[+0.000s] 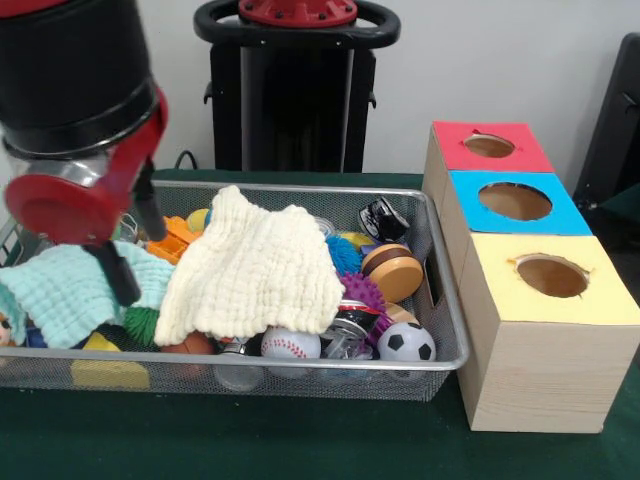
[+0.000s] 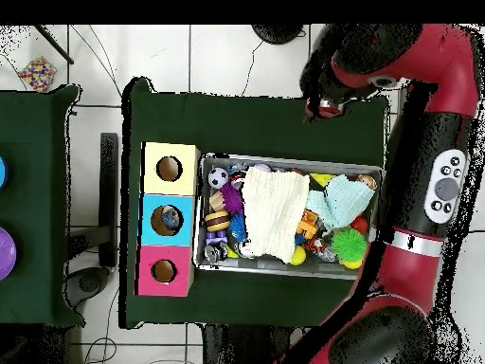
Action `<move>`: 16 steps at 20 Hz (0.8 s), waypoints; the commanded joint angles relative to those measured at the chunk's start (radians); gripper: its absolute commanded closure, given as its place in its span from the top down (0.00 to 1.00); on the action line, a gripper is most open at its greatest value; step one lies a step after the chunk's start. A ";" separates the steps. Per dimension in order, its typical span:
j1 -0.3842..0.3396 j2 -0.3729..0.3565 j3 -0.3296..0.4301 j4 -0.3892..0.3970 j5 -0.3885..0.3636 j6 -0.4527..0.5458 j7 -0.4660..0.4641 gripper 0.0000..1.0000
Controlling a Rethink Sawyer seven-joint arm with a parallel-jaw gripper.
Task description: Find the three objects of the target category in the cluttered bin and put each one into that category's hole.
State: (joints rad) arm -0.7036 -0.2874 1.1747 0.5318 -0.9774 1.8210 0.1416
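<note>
Nearest the front cam: wire bin [image 1: 440, 362] on green table [image 1: 300, 440]. Along its front wall a baseball [image 1: 290, 345], a soccer ball [image 1: 406, 343] just right of it, a yellow block [image 1: 108, 373] at left. Cream cloth [image 1: 255, 270] covers mid bin; mint cloth [image 1: 65, 290] lies left; purple spiky ball [image 1: 362, 292] + brown disc [image 1: 392, 270] to the right. Beside the bin, 3 hole boxes: yellow box [image 1: 550, 300] closest, blue box [image 1: 515, 203], red box [image 1: 488, 147] farthest. My gripper [image 1: 135, 245] hangs over the bin's left end by the mint cloth; my fingers are wide open, and I've got nothing.
</note>
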 commanded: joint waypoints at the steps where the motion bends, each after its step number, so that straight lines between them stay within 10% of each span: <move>1: -0.019 -0.054 -0.130 0.257 0.086 -0.178 0.056 1.00; 16: -0.157 -0.313 -0.238 0.757 0.300 -0.481 0.263 1.00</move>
State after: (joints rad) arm -0.8112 -0.4879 1.0362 1.0067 -0.7351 1.4294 0.1431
